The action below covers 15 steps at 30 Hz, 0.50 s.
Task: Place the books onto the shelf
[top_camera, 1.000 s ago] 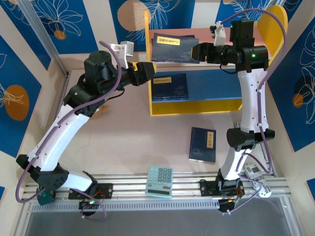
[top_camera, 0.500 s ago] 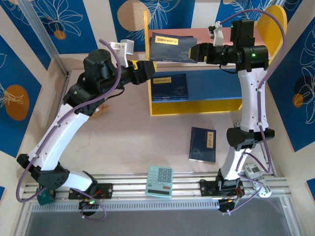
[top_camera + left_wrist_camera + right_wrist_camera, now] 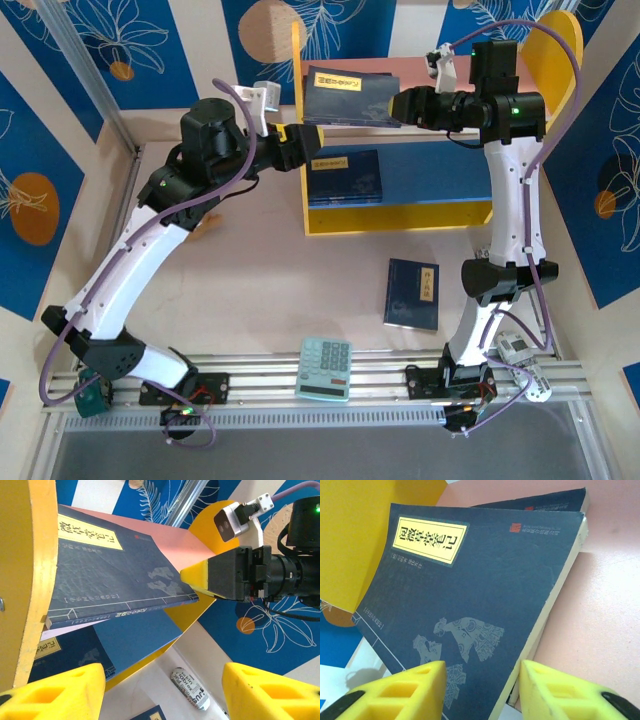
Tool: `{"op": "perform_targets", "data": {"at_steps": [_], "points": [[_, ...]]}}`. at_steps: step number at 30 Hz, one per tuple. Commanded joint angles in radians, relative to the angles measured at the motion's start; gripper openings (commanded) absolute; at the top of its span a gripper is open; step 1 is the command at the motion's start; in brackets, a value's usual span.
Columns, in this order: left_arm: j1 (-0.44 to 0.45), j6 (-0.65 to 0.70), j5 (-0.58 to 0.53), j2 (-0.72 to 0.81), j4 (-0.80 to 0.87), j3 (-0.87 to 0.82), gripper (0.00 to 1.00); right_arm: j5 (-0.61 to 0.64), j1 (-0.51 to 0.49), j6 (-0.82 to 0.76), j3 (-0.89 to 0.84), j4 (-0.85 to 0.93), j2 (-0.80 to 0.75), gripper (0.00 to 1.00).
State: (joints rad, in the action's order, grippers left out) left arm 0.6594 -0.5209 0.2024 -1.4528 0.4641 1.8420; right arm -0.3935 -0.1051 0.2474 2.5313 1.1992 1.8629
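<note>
Clearly the risk is the top book (image 3: 350,95): it lies skewed on the shelf's (image 3: 400,215) pink top board (image 3: 412,72), a corner overhanging the front edge between my right gripper's (image 3: 402,105) fingers, and I cannot tell whether they bite, so a nudge could tip it off. My left gripper (image 3: 292,143) hovers spread wide, empty, by the yellow side panel (image 3: 298,60). Since a second ago my left arm has swung closer and the book sits slightly further left.
</note>
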Motion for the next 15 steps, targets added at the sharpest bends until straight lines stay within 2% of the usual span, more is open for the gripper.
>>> {"op": "perform_targets", "data": {"at_steps": [1, 6, 10, 15], "points": [[0.003, 0.005, 0.035, -0.011, -0.028, 0.028, 0.64, -0.102, -0.025, 0.022, -0.014, -0.016, 0.028, 0.40], [0.004, -0.011, 0.055, -0.029, -0.040, 0.027, 0.64, -0.097, -0.022, 0.047, -0.016, -0.050, 0.030, 0.35], [0.003, -0.013, 0.056, -0.027, -0.042, 0.022, 0.64, -0.090, -0.012, 0.066, -0.016, -0.064, 0.023, 0.50], [0.003, -0.013, 0.047, -0.012, -0.036, 0.011, 0.63, -0.077, 0.011, 0.065, -0.055, -0.070, -0.022, 0.53]]}}
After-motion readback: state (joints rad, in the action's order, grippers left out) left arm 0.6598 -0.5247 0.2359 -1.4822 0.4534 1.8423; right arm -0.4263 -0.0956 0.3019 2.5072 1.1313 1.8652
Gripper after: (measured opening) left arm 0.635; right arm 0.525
